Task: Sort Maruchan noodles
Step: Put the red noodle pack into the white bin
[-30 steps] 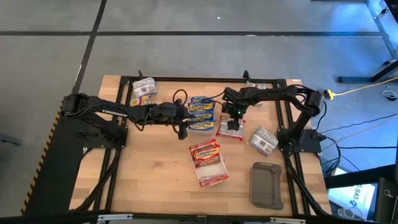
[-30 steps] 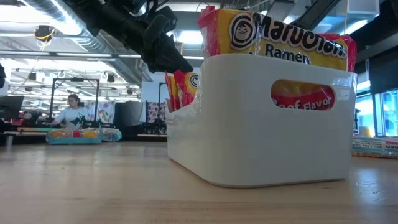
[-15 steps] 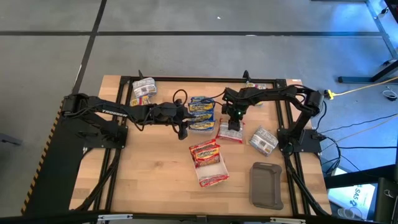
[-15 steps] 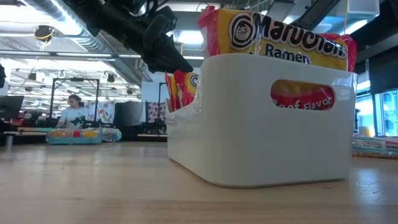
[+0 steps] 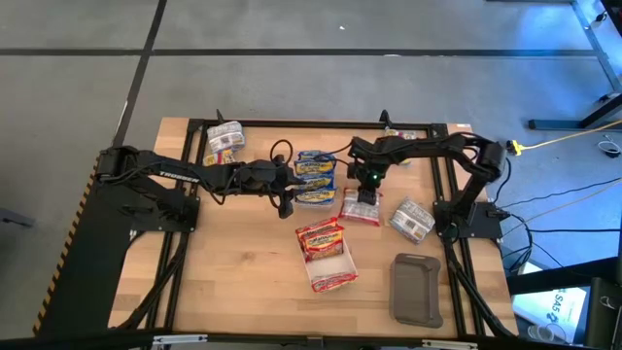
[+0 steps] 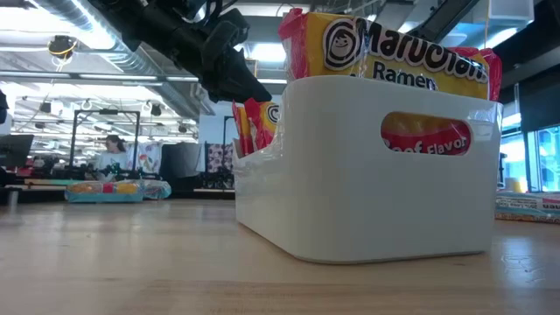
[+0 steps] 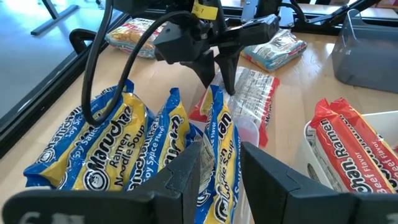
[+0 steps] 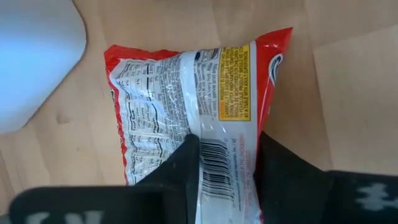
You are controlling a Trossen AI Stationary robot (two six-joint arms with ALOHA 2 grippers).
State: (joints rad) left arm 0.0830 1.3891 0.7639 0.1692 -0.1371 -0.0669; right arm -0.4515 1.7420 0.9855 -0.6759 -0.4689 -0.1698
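The right end effector (image 5: pixel 365 192) has eased slightly nearer a red packet (image 8: pixel 193 118) lying label-down on the tabletop (image 5: pixel 233 262), fingers closing astride it for a likely grasp, while the left end effector (image 7: pixel 221 171), partly open, hovers over blue-yellow packets (image 7: pixel 124 149).

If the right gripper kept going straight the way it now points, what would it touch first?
Most likely the red-edged crinkly plastic noodle packet lying back-side up on the wooden table. The right gripper points down at it with fingers closing on either side; the remaining gap is unclear.
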